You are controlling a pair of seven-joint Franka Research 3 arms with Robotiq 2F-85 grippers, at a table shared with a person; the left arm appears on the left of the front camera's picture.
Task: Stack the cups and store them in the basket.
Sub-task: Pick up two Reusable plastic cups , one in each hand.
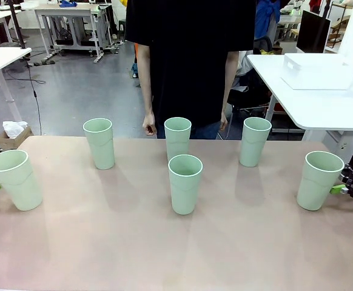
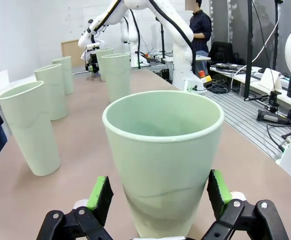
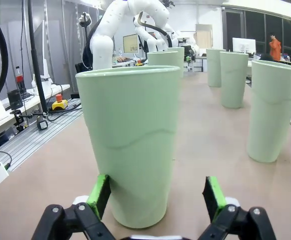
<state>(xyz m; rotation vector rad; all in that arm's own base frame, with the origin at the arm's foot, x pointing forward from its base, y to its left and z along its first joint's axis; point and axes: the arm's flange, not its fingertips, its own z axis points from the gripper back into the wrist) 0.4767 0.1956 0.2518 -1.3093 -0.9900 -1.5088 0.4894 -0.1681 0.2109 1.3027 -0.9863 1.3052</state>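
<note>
Six mint-green cups [image 1: 185, 183] are recorded upright and empty on the table [image 1: 104, 242]. The end cups [image 2: 163, 150] are straddled by the left gripper [image 2: 159, 194] and right gripper [image 3: 157, 196], fingers released. The white basket [image 1: 319, 71] is noted on a side table [image 1: 322, 108]

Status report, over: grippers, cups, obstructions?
Left gripper open, straddling the left end cup. Right gripper open, straddling the right end cup. Six cups upright, unstacked. Basket on the side table; nothing blocking.

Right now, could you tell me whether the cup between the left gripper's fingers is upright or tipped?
Upright: the cup stands on its narrow base on the table, open mouth facing up.
</note>
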